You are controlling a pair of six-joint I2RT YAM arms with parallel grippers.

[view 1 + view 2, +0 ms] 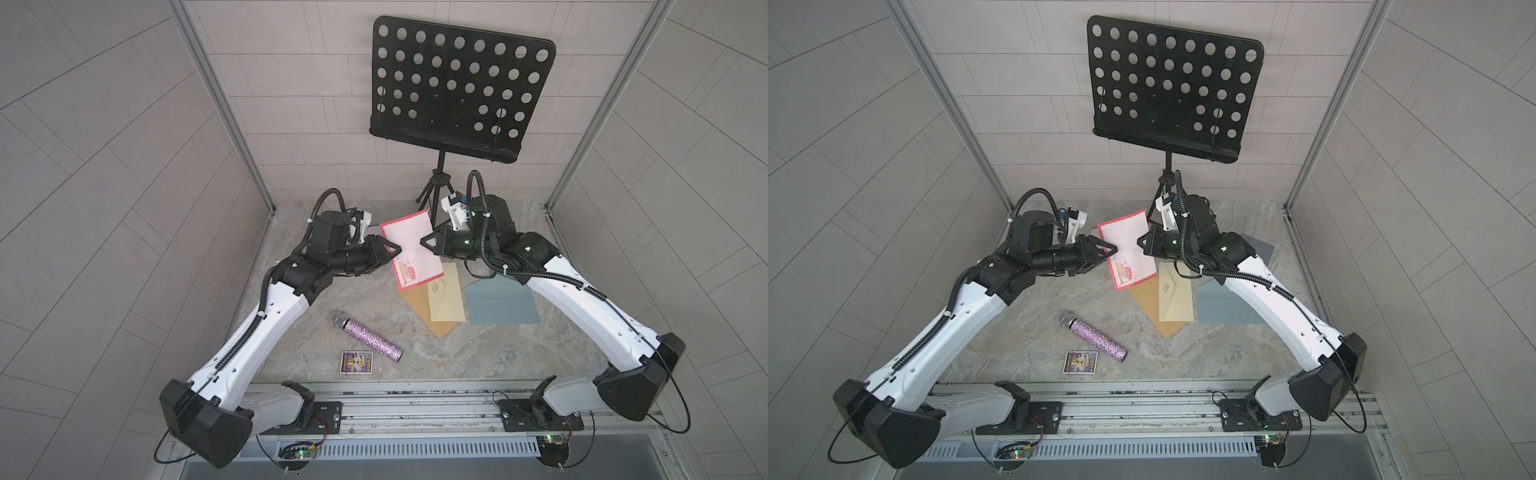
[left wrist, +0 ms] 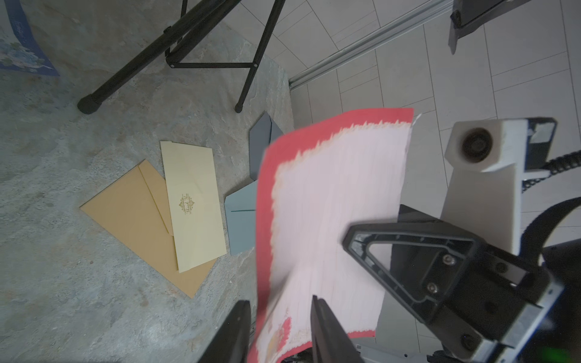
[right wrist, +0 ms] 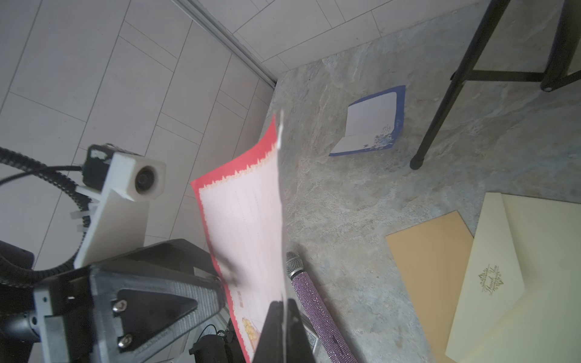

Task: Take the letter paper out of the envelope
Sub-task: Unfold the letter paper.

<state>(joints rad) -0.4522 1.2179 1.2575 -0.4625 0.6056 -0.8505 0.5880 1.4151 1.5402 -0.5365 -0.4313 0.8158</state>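
The letter paper (image 1: 409,249) (image 1: 1127,249), pink with a red border, hangs in the air between both arms, above the envelopes. My right gripper (image 1: 423,242) (image 3: 284,303) is shut on its right edge. My left gripper (image 1: 397,248) (image 2: 279,301) is open at the opposite edge, with the sheet (image 2: 330,204) passing loosely between its spread fingers. On the table below lie a brown envelope (image 1: 419,305), a cream envelope (image 1: 446,299) on top of it, and a blue-grey envelope (image 1: 498,303). No envelope touches the paper.
A black music stand (image 1: 457,87) on tripod legs (image 1: 434,191) rises at the back. A glittery purple microphone (image 1: 368,336) and a small printed card (image 1: 356,362) lie near the front. A blue-bordered sheet (image 3: 374,122) lies behind the left arm, and a grey envelope (image 1: 1260,247) is under the right arm.
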